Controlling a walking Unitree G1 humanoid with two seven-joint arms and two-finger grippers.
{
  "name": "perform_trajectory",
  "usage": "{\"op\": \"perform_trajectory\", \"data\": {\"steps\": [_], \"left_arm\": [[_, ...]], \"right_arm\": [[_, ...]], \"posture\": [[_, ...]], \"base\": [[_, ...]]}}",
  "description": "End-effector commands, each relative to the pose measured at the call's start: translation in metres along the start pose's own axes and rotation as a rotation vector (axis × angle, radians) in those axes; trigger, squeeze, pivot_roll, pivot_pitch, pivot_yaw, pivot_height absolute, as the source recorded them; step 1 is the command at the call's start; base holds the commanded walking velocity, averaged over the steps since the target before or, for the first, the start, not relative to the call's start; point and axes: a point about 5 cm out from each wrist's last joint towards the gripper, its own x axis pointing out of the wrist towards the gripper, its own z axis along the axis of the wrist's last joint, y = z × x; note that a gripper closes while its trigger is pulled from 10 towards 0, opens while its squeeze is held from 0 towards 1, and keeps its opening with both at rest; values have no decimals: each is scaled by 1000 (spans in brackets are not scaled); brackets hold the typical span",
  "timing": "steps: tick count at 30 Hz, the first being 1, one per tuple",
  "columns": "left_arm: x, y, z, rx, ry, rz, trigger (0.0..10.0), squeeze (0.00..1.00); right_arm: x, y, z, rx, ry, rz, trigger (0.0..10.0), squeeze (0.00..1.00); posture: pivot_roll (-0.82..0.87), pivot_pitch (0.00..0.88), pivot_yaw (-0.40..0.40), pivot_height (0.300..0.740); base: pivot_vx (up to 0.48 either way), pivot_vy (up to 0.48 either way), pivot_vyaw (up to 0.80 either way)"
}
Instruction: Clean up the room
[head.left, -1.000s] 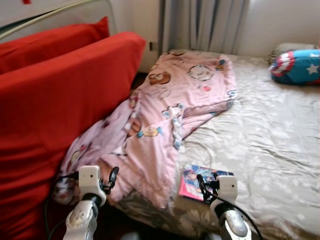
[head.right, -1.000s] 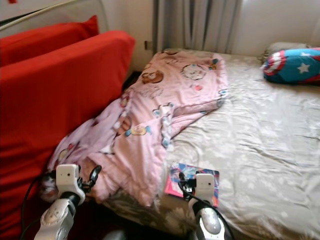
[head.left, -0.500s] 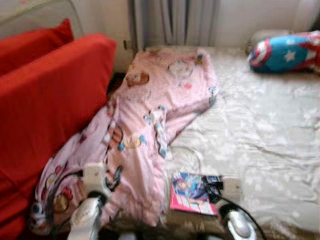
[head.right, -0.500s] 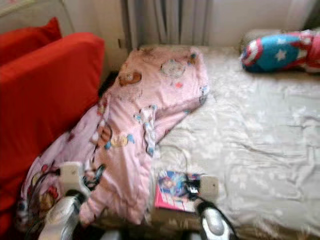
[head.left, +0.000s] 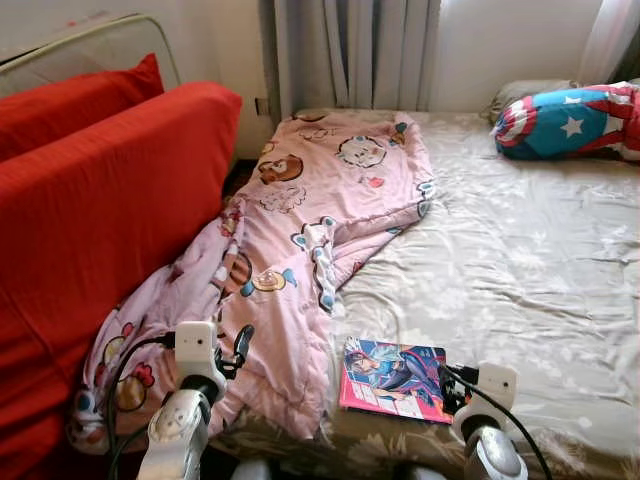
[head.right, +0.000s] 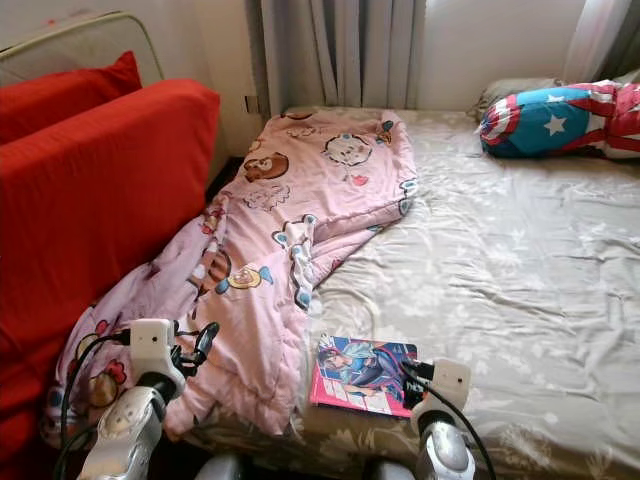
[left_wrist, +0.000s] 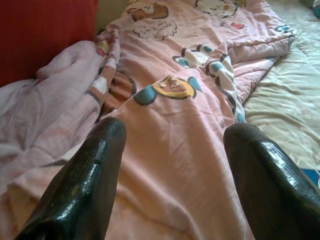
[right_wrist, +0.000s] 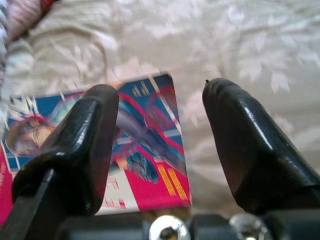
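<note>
From my left eye, I saw my left gripper (head.left: 238, 350) low in front of me, over the edge of the pink cartoon blanket (head.left: 300, 240). The blanket ran away from it, up the bed (head.left: 520, 260), and spilled down beside it toward the red sofa (head.left: 90, 220). My right gripper (head.left: 452, 385) was low on the other side, just next to a comic book (head.left: 393, 379) that lay flat on the bed sheet. Far ahead of that gripper, at the head of the bed, lay a blue, red and white star pillow (head.left: 570, 120). Grey curtains (head.left: 350, 55) hung behind the bed.

From my right eye, I saw the same things. The comic book (head.right: 362, 375) sat between my two grippers, much nearer to my right gripper (head.right: 412, 381). The blanket's edge lay close to the book on the side of my left gripper (head.right: 203, 345).

From my left wrist, I saw my two black fingers (left_wrist: 85, 185) held wide apart with nothing between them. The pink blanket (left_wrist: 185, 100) lay under and ahead of them, full of folds and small cartoon animals. The red sofa (left_wrist: 45, 35) was off to one side past the blanket.

From my right wrist, my black fingers (right_wrist: 250, 145) were wide apart too, and held nothing. The comic book (right_wrist: 145, 165) lay just under and ahead of them, partly behind one finger. The pale flowery sheet (right_wrist: 240, 45) spread out beyond it.
</note>
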Motion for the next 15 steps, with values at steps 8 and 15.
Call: {"op": "perform_trajectory", "data": {"steps": [8, 15], "left_arm": [[3, 3, 7, 36, -14, -16, 10000, 0], [-5, 9, 5, 49, -11, -6, 10000, 0]], "right_arm": [[2, -3, 2, 15, 1, -23, 10000, 0], [3, -2, -1, 10, 37, -26, 10000, 0]], "posture": [[30, 97, 30, 625], [57, 139, 38, 625]], "base": [[0, 0, 0], [0, 0, 0]]}}
